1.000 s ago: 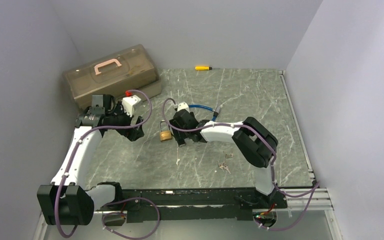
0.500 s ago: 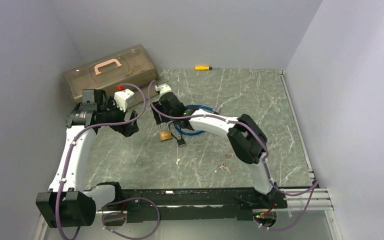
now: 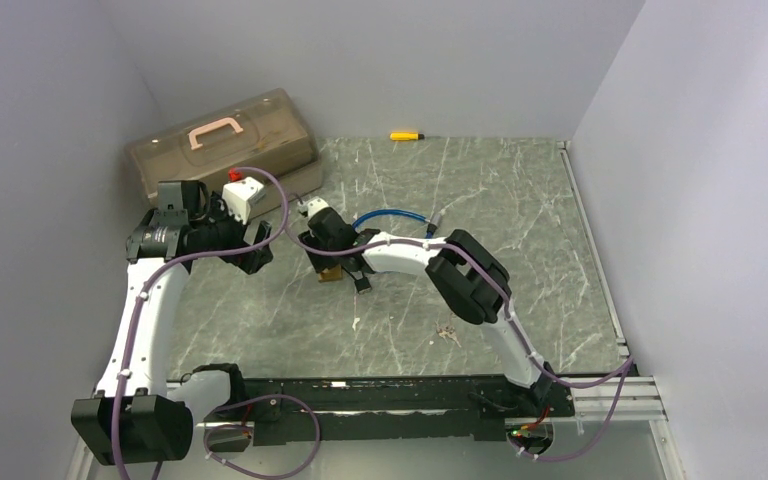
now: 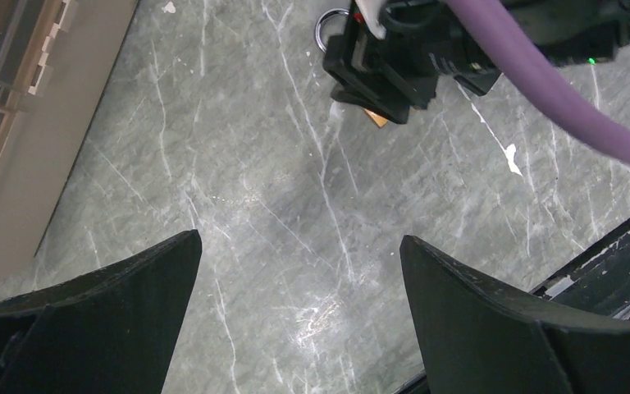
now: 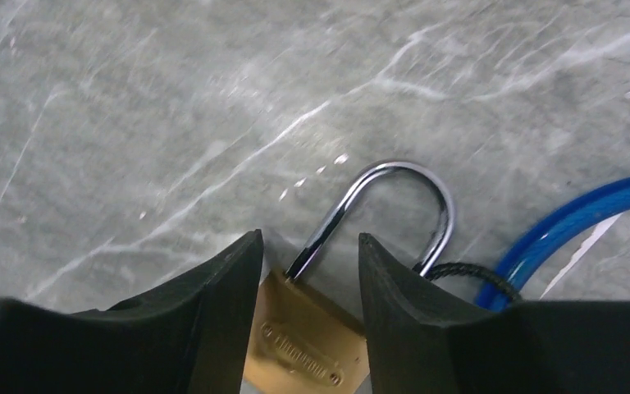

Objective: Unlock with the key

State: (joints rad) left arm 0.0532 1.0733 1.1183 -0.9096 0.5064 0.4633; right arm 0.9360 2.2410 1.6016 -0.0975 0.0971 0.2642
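Observation:
A brass padlock with a steel shackle lies on the marble table left of centre. My right gripper is down over it. In the right wrist view its gripper has the fingers part open and closing over the brass body. A small bunch of keys lies apart on the table near the front. My left gripper hovers left of the padlock, open and empty. Its view shows the right gripper's head over a sliver of brass.
A blue cable curls just behind the padlock and shows beside the shackle, with a thin black cord. A brown toolbox stands at the back left. A yellow screwdriver lies at the back edge.
My right gripper swung from the padlock's right side to behind it, then came down onto it. My left arm pulled back a little to the left.

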